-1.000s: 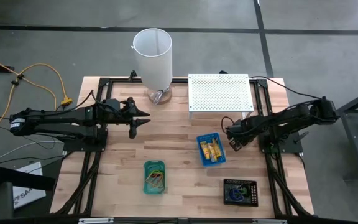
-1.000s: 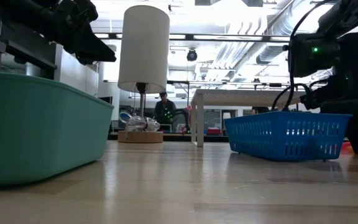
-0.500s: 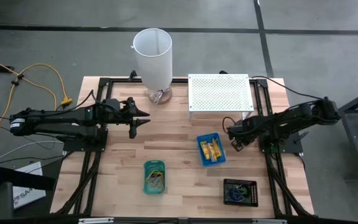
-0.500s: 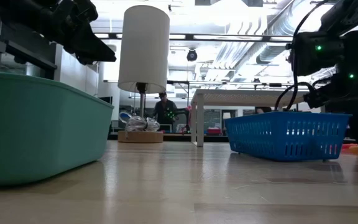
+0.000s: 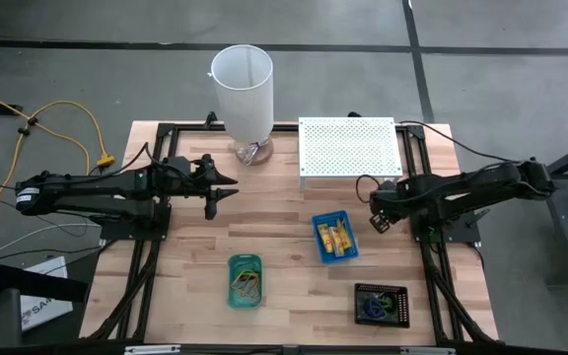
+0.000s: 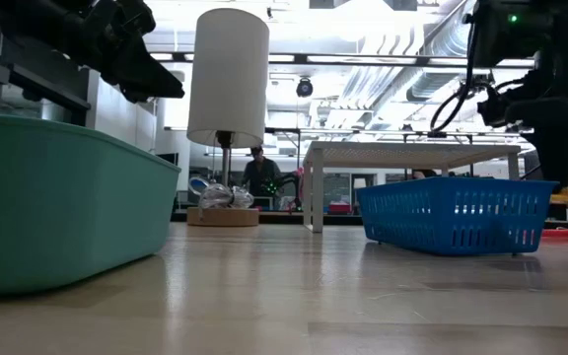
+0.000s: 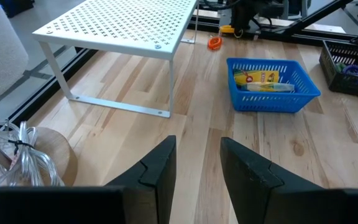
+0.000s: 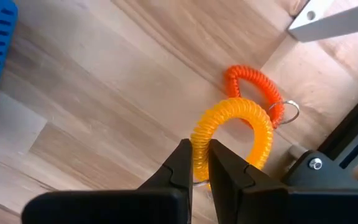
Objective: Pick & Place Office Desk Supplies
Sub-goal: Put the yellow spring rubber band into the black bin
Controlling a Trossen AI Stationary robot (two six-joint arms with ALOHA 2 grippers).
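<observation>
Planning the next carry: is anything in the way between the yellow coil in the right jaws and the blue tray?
Nothing visible. The right gripper is shut on the yellow coil, just beside the blue tray, with only bare table between. The orange coil lies on the far side.

Bench (image 5: pixel 284 247) is pale butcher-block wood with a soft satin sheen. The blue tray (image 7: pixel 272 85) looks like slotted plastic, the white rack (image 7: pixel 123 25) is perforated painted metal, matt. The yellow coil (image 8: pixel 235 134) in the right pincer (image 8: pixel 196 163) and the orange coil (image 8: pixel 253 81) are glossy springy plastic.
</observation>
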